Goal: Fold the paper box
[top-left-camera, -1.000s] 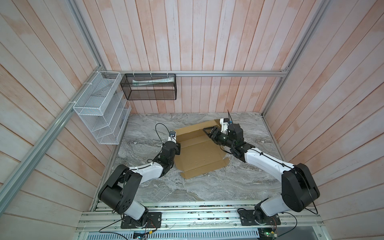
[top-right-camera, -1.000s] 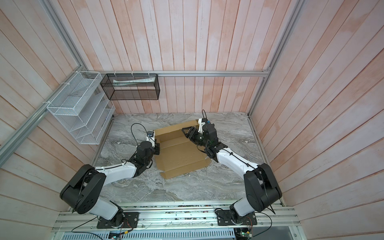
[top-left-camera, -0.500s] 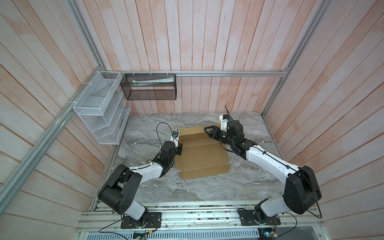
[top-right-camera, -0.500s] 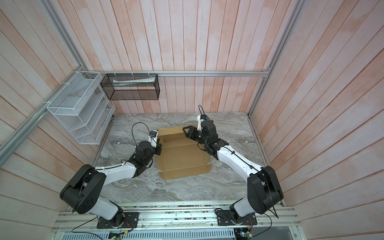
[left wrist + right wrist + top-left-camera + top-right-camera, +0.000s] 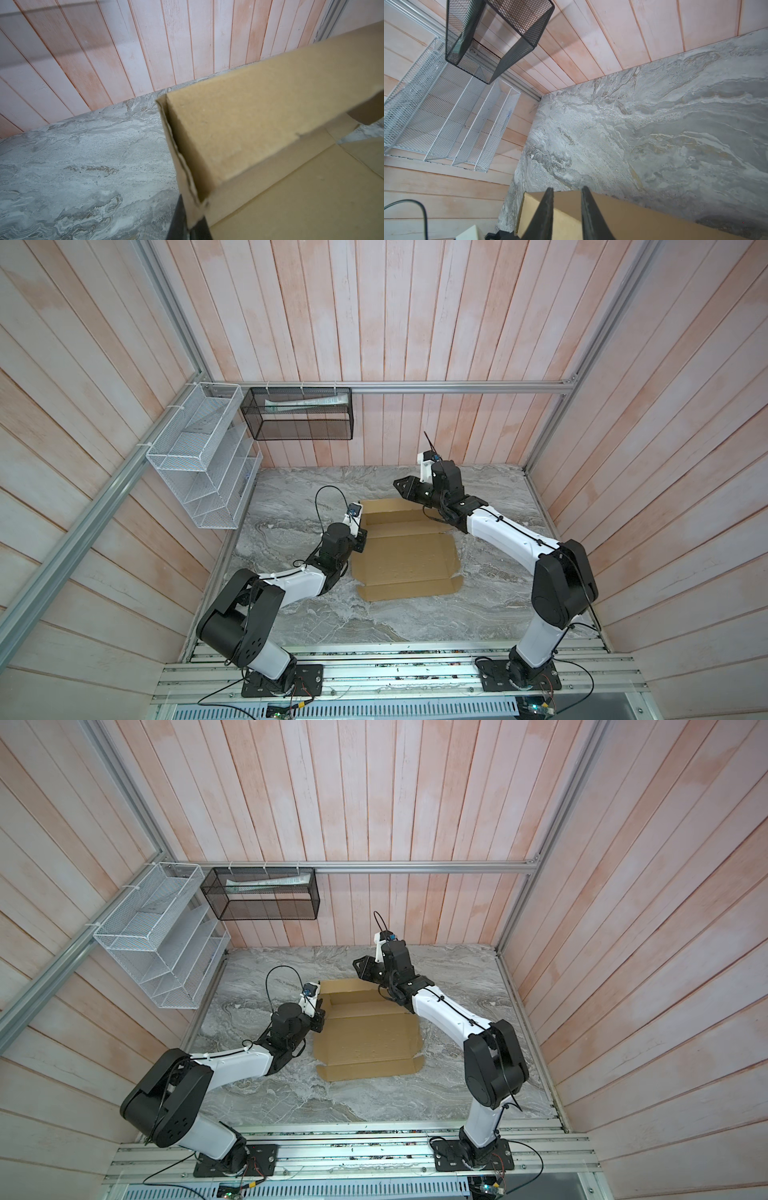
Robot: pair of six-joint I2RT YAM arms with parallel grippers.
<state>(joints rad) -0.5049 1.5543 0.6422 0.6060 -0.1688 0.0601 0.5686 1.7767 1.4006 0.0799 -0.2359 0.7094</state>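
Two jaws of the left gripper (image 5: 190,226) stay clamped on the wall of the paper box (image 5: 405,562), mid-frame. The right gripper (image 5: 399,485), slightly apart and empty, has lifted off the far flap (image 5: 384,506), which likely still needs folding.

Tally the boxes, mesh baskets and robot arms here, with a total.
paper box: 1
mesh baskets: 2, white basket and black basket
arms: 2, left arm and right arm
total: 5

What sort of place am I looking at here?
Likely a robot test cell dressed as a room: left arm and right arm bolted to an aluminium rail, plank walls, marble-look tabletop.
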